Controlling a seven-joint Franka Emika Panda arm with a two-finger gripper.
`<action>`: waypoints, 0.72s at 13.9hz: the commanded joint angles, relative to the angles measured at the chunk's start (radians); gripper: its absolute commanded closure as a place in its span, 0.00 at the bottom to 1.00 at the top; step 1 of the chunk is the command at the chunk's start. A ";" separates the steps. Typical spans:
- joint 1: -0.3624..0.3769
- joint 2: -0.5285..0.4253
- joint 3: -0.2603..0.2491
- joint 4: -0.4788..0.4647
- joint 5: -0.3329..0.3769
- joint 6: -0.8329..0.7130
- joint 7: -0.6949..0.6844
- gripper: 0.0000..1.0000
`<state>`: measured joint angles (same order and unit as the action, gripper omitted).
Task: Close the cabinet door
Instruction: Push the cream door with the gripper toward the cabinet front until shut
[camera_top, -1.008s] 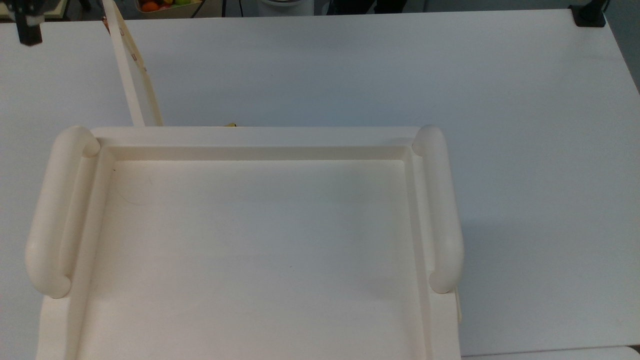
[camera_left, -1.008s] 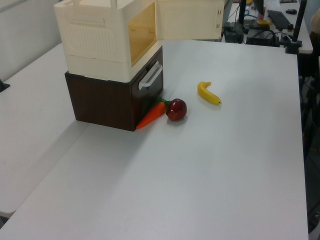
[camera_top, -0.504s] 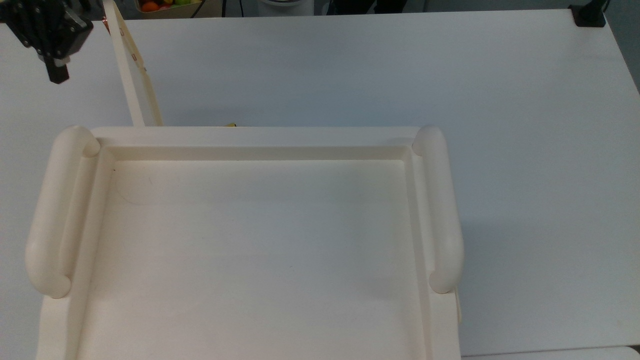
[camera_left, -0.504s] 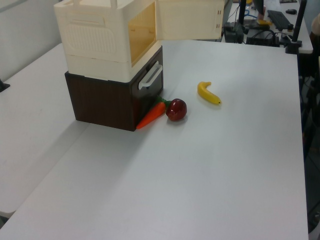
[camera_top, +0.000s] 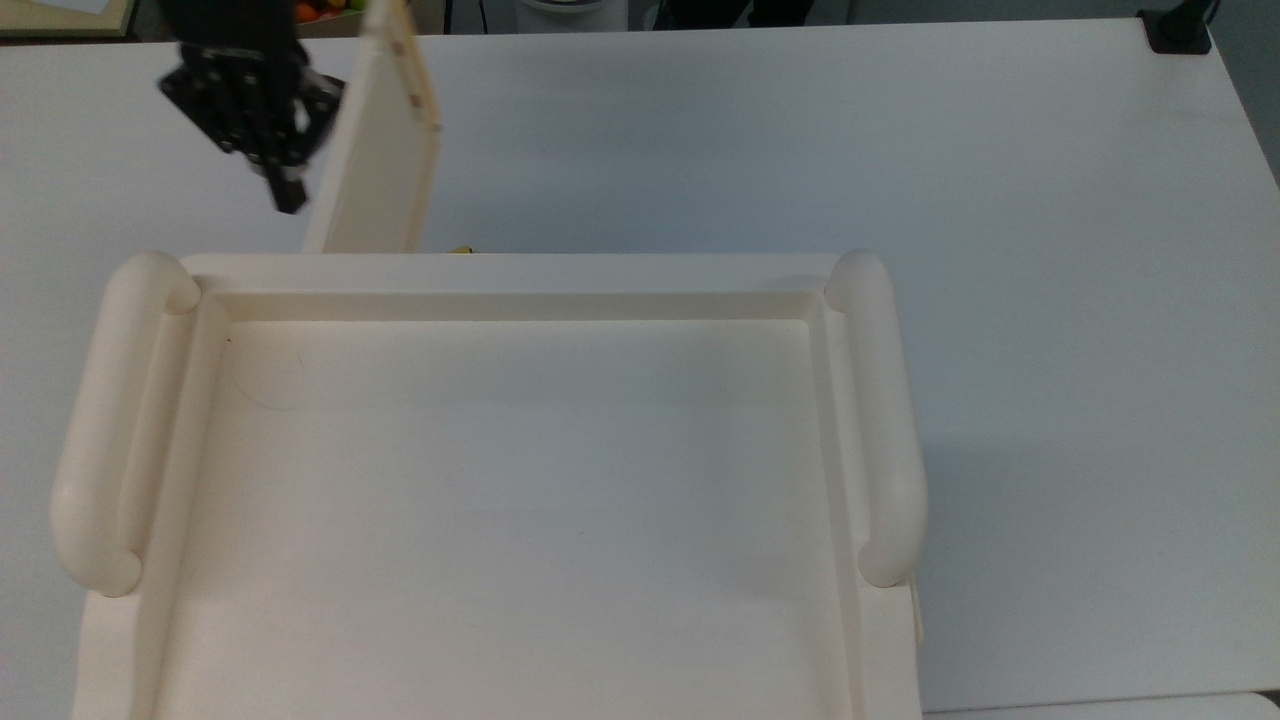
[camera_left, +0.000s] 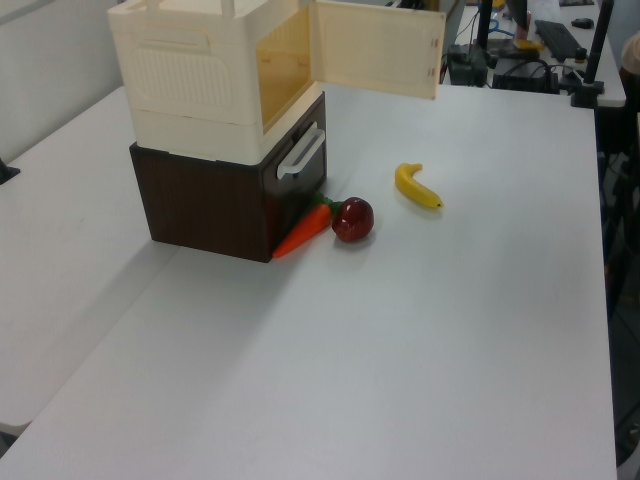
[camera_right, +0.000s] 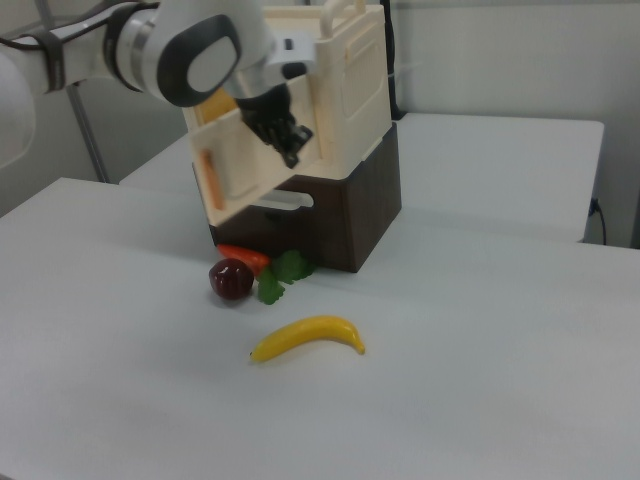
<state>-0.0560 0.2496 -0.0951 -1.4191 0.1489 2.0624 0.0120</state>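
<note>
The cream-white cabinet (camera_top: 500, 272) sits on a dark brown drawer unit (camera_left: 215, 205). Its door (camera_top: 380, 140) stands partly open, swung out from the hinge at the top view's left front corner. In the left view the door (camera_left: 375, 48) shows its inner face, angled off the amber opening. My black gripper (camera_top: 290, 203) is against the door's outer face, on the top view's left of it, with its fingers together and nothing held. In the right view the gripper (camera_right: 293, 157) presses on the tilted door (camera_right: 240, 175) in front of the cabinet (camera_right: 355, 90).
On the white table (camera_left: 420, 330) in front of the cabinet lie a carrot (camera_left: 300, 232), a dark red apple (camera_left: 352, 218) and a banana (camera_left: 417, 187). The drawer unit has a white handle (camera_left: 300, 153). A black clamp (camera_top: 1178, 30) sits at the table's far corner.
My gripper came down and to the top view's right, reaching the door. The door has swung from wide open toward the top view's right, partway to the cabinet front.
</note>
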 joint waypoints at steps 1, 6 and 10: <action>0.012 -0.016 0.090 -0.018 0.040 0.002 0.036 1.00; 0.076 0.010 0.113 -0.020 0.097 0.191 0.036 1.00; 0.125 0.057 0.113 -0.020 0.095 0.408 0.037 1.00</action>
<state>0.0303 0.2766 0.0248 -1.4285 0.2271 2.3123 0.0433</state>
